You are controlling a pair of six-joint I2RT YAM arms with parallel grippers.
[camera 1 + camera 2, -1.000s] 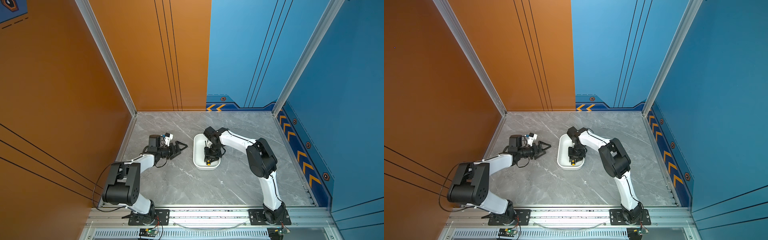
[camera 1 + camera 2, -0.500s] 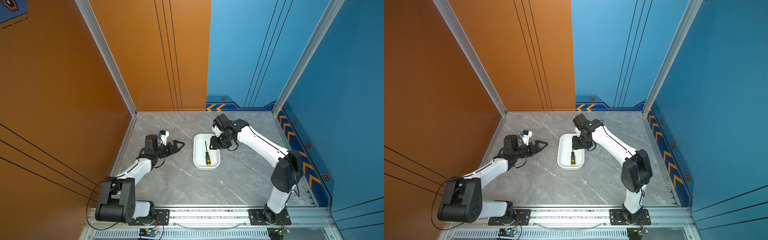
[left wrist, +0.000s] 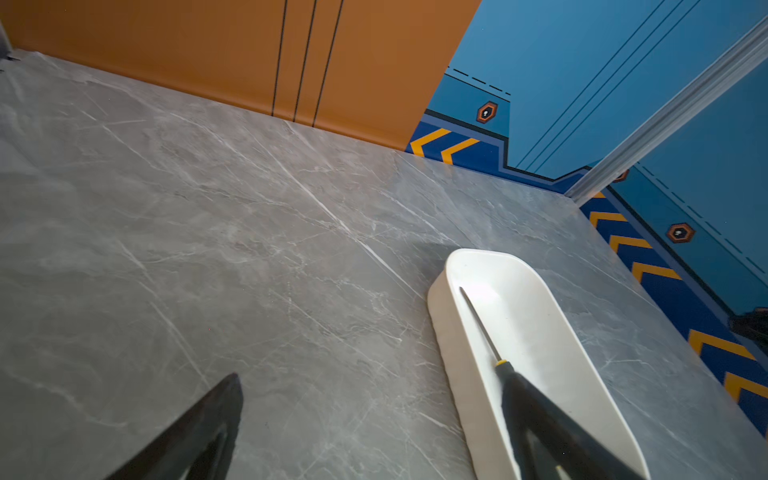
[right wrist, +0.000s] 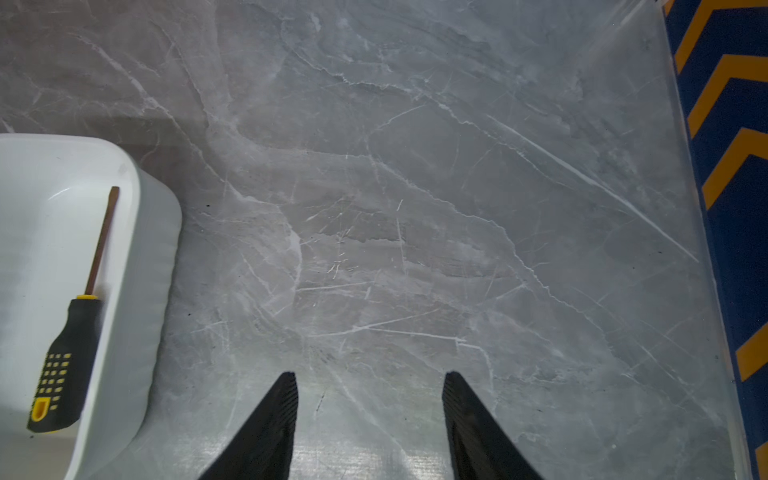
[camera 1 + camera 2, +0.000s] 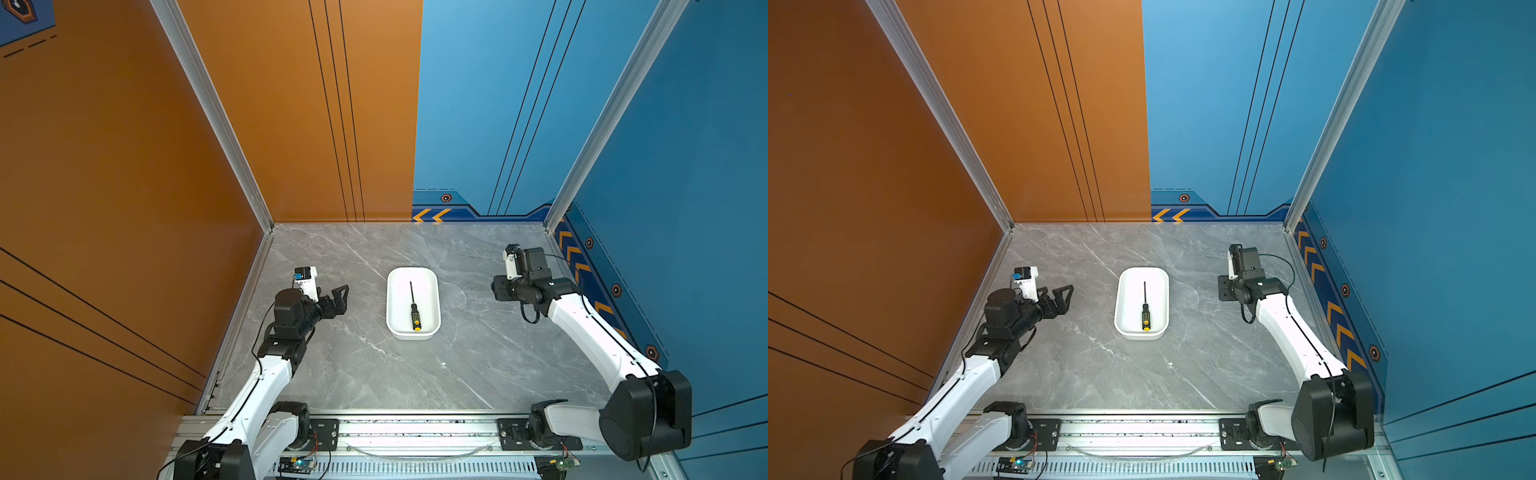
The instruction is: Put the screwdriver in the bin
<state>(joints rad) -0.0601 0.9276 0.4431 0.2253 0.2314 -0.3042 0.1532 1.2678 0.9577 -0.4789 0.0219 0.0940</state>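
Observation:
The screwdriver lies flat inside the white bin in both top views, black shaft toward the back wall and yellow end cap toward the front rail. Nothing is touching the screwdriver, and the bin sits mid-table. My left gripper hovers open to the left of the bin, empty. My right gripper stands open well to the right of the bin, pointing down at bare table. The right wrist view shows the right gripper empty, with the screwdriver in the bin off to one side.
The grey marble table is walled by orange panels on the left and back and blue panels on the right. A metal rail carrying both arm bases runs along the front edge. The right arm's forearm stretches along the right wall.
My right gripper let go of the screwdriver in the bin, opened wider and drew away to the right. The left arm pulled back slightly leftward.

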